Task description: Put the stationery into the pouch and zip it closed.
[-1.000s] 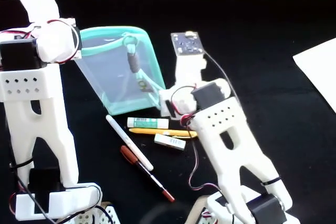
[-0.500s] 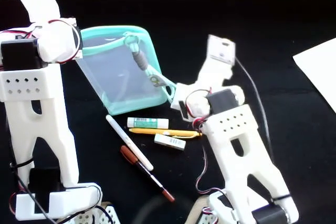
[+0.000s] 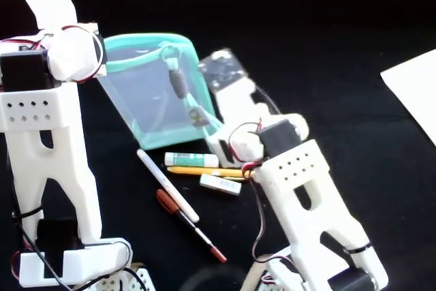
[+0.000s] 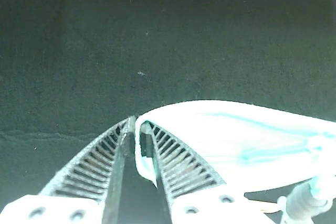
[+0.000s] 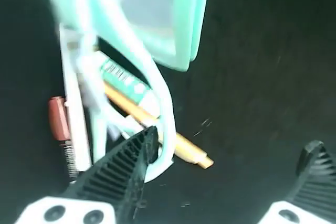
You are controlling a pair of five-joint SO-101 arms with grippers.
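None of the stationery is inside the translucent pouch with mint-green edging (image 3: 153, 93) yet, judging by its see-through wall. It is propped up on the black table (image 3: 354, 32) with one rim pinched between the nearly closed fingers of the left gripper (image 4: 137, 124). The right gripper (image 5: 231, 140) is spread wide and holds nothing, and the pouch's pale green strap (image 5: 157, 93) loops beside one finger.

All five items lie just in front of the pouch:
- a long white pen (image 3: 167, 185)
- a brown-capped red pen (image 3: 187, 223)
- a yellow pen (image 3: 204, 171)
- a white glue stick with a green label (image 3: 191, 159)
- a small white eraser-like block (image 3: 220, 184)

Loading and zipping both remain to be done.

Compared with half a second ago, the right arm has swung back toward the pouch's near corner. The strap has shifted with it, while the stationery has not moved.
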